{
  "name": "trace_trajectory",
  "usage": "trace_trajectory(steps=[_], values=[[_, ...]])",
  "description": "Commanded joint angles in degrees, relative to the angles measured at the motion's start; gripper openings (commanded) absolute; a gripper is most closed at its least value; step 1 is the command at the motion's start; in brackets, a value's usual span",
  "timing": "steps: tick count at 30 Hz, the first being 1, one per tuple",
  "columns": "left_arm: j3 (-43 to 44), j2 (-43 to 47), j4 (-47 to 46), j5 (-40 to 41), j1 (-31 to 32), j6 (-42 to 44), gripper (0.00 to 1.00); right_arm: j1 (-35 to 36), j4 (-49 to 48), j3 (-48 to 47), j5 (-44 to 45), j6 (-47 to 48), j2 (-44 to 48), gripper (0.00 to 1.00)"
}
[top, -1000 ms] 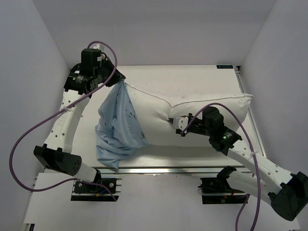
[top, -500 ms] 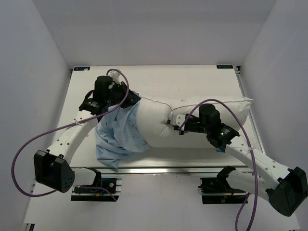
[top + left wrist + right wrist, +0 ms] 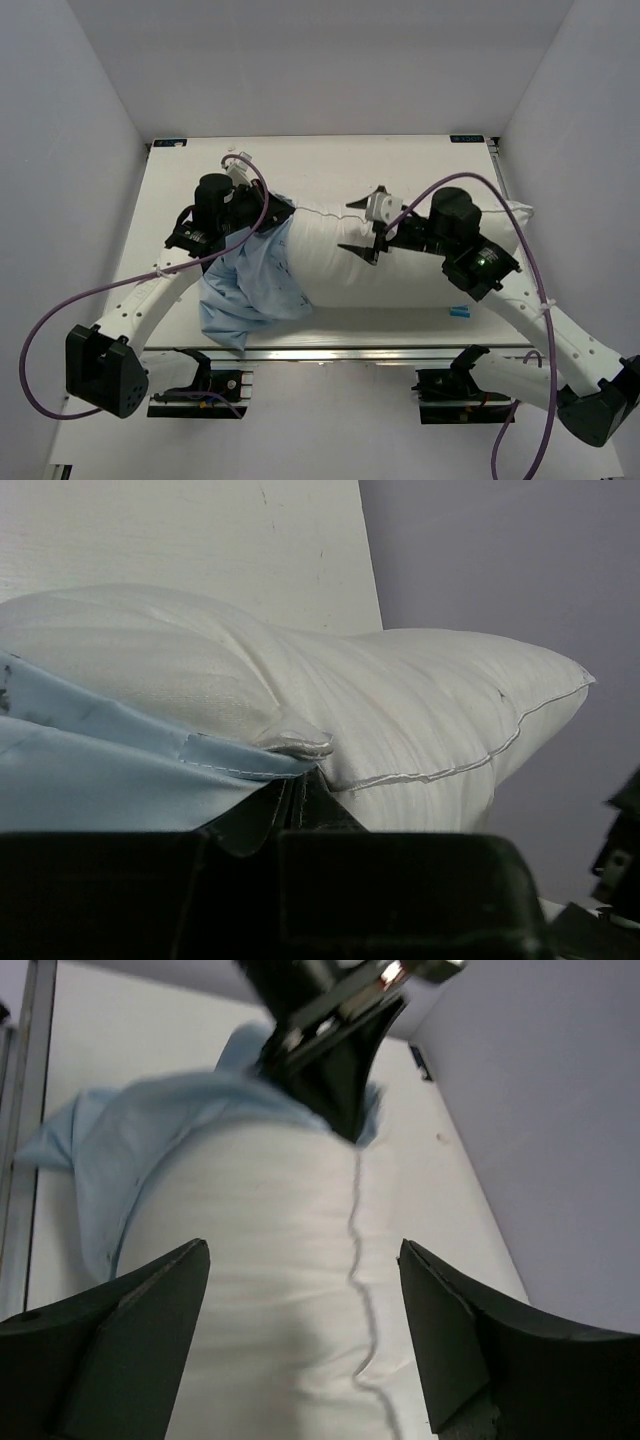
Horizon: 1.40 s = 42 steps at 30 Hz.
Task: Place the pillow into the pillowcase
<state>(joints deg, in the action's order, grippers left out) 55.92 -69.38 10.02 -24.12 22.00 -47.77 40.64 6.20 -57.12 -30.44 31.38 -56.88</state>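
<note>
The white pillow (image 3: pixel 420 262) lies across the table, its left end tucked under the light-blue pillowcase (image 3: pixel 250 285). My left gripper (image 3: pixel 262 215) is shut on the pillowcase's hem at the pillow's far-left corner. In the left wrist view the hem of the pillowcase (image 3: pixel 110 780) runs into the closed left gripper (image 3: pixel 295 785), with the pillow (image 3: pixel 400 700) bulging behind. My right gripper (image 3: pixel 350 228) hovers open over the pillow's middle. In the right wrist view the right gripper (image 3: pixel 303 1245) holds nothing above the seamed pillow (image 3: pixel 270 1290), and the pillowcase (image 3: pixel 120 1145) shows beyond.
A small blue marker (image 3: pixel 458 311) lies on the table (image 3: pixel 400 160) near the front right. A metal rail (image 3: pixel 330 352) runs along the front edge. Grey walls close in on both sides and behind.
My left gripper swung in from the back left and drew the pillowcase over the pillow's left end. My right gripper let go of the pillow, opened wide and lifted.
</note>
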Motion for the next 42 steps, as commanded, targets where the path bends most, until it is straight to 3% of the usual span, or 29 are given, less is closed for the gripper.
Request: trace_trajectory(steps=[1, 3, 7, 11, 16, 19, 20, 23, 26, 37, 42], values=[[-4.0, 0.6, 6.0, -4.6, 2.2, 0.0, 0.00, 0.4, -1.6, -6.8, -1.8, -6.8, -3.1, 0.83], [-4.8, 1.5, 5.8, -4.6, 2.2, -0.5, 0.00, 0.4, -1.8, -7.6, -2.4, -6.9, -6.8, 0.89], [-6.8, 4.1, 6.0, -4.2, 2.2, -1.2, 0.00, 0.6, 2.2, -13.2, -4.0, -5.0, -15.3, 0.90], [-9.1, 7.5, 6.2, -3.4, 2.2, -2.2, 0.00, 1.0, 12.9, -21.7, -6.3, -1.7, -25.5, 0.90], [-10.7, 10.1, 5.9, -3.3, 2.3, -3.1, 0.00, 3.5, 17.3, -24.2, -3.4, -1.2, -30.9, 0.89], [-9.6, 12.2, 7.6, -2.3, 2.3, -2.8, 0.00, 4.2, 18.1, -23.1, -4.1, -0.9, -32.4, 0.69], [-8.7, 12.8, 9.8, -1.6, 2.3, -2.1, 0.00, 4.4, 18.8, -22.9, -4.6, -0.5, -32.7, 0.44], [-2.5, 14.8, 16.1, 3.1, 2.2, -0.4, 0.00, 4.7, 20.3, -20.3, -5.7, -0.1, -31.0, 0.14], [3.8, 16.2, 22.0, 5.7, 2.2, -0.1, 0.00, 4.7, 17.9, -14.8, -4.5, 0.1, -27.1, 0.00], [5.5, 21.4, 25.9, 4.4, 2.2, -2.5, 0.00, 8.6, 13.8, -5.2, -1.4, 0.7, -22.7, 0.00], [13.1, 20.2, 25.6, 4.0, 2.2, -2.8, 0.00, 10.9, 12.2, -2.9, 0.5, 1.0, -23.1, 0.00]])
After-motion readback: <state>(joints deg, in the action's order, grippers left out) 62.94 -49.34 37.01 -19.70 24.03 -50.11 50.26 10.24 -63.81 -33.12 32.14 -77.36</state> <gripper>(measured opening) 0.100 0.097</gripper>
